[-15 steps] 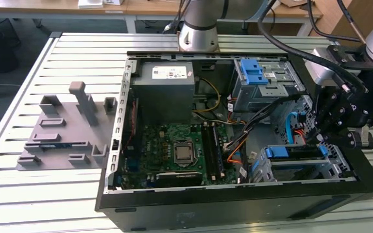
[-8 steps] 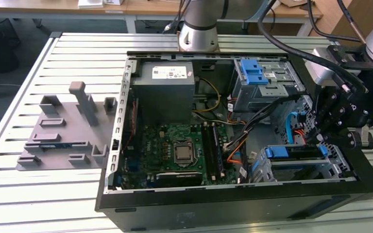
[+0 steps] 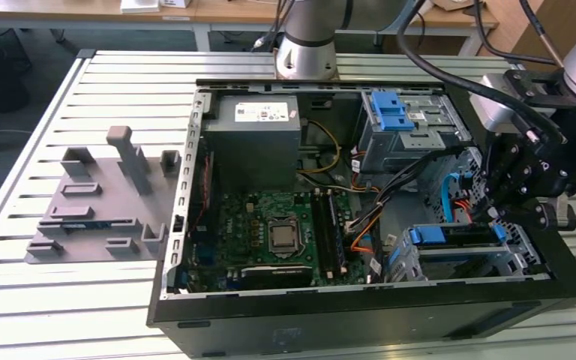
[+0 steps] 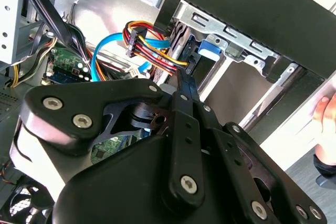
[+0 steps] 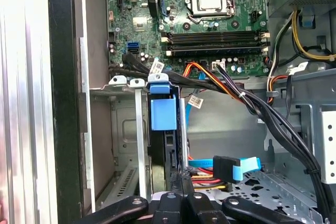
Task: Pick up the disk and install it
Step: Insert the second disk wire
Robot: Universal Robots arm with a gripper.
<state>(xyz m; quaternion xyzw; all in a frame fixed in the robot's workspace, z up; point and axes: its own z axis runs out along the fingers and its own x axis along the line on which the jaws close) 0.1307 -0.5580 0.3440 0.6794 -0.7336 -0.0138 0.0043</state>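
Exterior view: the claw (image 3: 495,212) hangs inside the open computer case (image 3: 368,315) on the slatted table (image 3: 68,300), at the exterior view's right, just above the drive cage (image 3: 468,255); the disk (image 3: 458,235) sits on edge in that cage, blue rails showing. First wrist view: the disk (image 5: 169,150) stands slotted beside the motherboard (image 5: 194,19); claw fingers (image 5: 184,182) drawn narrow at its edge, though whether they grip it I cannot tell.

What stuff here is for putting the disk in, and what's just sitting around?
For the job:
disk
gripper, right by the disk
metal drive bay that the disk sits in

Just sitting around:
grey parts tray on the table
motherboard
grey power box
blue latch
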